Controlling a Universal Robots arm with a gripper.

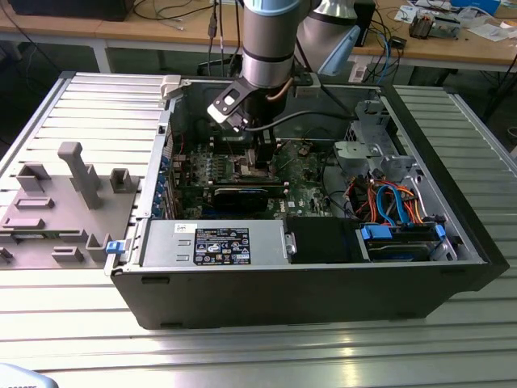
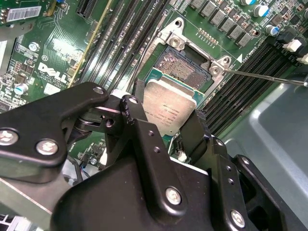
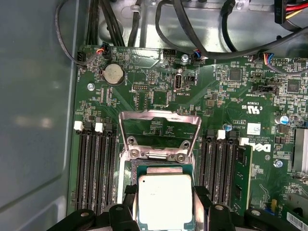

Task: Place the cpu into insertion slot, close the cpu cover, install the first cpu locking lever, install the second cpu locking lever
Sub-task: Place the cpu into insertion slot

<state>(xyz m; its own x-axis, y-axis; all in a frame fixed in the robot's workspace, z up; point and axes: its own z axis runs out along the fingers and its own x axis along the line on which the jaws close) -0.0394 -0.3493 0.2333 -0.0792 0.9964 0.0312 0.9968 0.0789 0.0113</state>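
Observation:
My gripper (image 1: 260,158) reaches down into the open computer case, over the green motherboard. It is shut on the cpu (image 2: 168,108), a flat square chip with a silver-grey top, pinched at two opposite edges between the black fingers (image 2: 139,103). The chip hangs tilted just above the insertion slot (image 2: 185,67), whose dark pin field and silvery rim lie bare beside it. In the first wrist view the cpu (image 3: 164,197) sits between the fingers, and the cpu cover (image 3: 126,134) stands raised on its hinge beyond the slot. A thin locking lever (image 2: 264,77) sticks out from the slot's corner.
Long black memory slots (image 3: 94,168) flank the socket on both sides. A black expansion card (image 1: 238,196), a power supply (image 1: 214,242) and a drive bay with coloured cables (image 1: 396,202) fill the case. A grey fixture plate (image 1: 56,210) lies at the exterior view's left.

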